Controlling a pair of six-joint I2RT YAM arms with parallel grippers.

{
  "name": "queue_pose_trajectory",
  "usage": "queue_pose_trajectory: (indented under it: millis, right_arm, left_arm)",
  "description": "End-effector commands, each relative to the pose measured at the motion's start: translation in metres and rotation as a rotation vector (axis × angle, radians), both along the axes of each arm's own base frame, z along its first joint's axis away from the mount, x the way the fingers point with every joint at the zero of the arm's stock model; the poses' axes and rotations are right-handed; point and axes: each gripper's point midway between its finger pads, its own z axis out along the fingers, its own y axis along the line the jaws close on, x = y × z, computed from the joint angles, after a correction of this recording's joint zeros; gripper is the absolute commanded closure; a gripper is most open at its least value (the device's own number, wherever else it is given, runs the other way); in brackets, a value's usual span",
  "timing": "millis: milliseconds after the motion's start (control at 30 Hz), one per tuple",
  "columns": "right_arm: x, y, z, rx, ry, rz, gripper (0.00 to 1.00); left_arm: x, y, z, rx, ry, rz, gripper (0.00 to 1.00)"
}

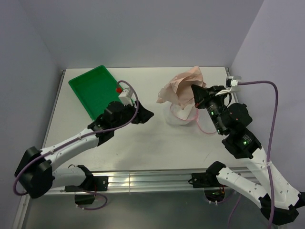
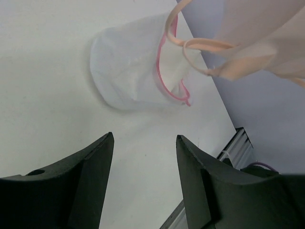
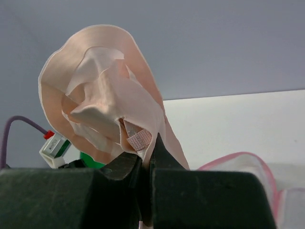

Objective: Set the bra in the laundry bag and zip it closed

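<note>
White table (image 1: 143,148) | right hand (image 3: 147,153) pinching bra (image 3: 105,105) | left hand (image 2: 144,143) spread | laundry bag (image 2: 126,71) partly behind bra

**Inspector:** Your overhead view is bright and evenly lit, with soft light from above. The worktop (image 1: 143,148) reads near white, without glare.

**Operator:** Shadows?

**Inspector:** Faint and soft-edged, under the left arm (image 1: 71,143) and the right arm (image 1: 259,164) only. The walls (image 1: 143,28) carry a lilac-grey cast. Small green lamps (image 1: 244,141) glow on your right arm.

**Operator:** And the wrist views?

**Inspector:** Your left hand (image 2: 145,143) shows as dark, near-featureless fingers, slightly soft. The laundry bag (image 2: 128,71) is acceptably sharp but pale against the washed-out surface. In the right wrist view the bra (image 3: 105,105) is sharp and evenly lit. Your right hand (image 3: 145,160) is underexposed and blurred, and the bag's pink rim at lower right is out of focus.
</note>
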Motion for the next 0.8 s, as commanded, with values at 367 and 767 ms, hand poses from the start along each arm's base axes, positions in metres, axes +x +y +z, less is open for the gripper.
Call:
queue_pose_trajectory:
  millis: [367, 767]
  right_arm:
    - [0.022, -0.058, -0.025, 0.002, 0.070, -0.282, 1.00]
    - [0.009, -0.075, -0.038, 0.005, 0.095, -0.324, 1.00]
  left_arm:
    - [0.066, -0.092, 0.013, -0.050, -0.076, -0.150, 0.38]
    - [0.079, -0.126, -0.009, -0.027, -0.039, -0.255, 0.43]
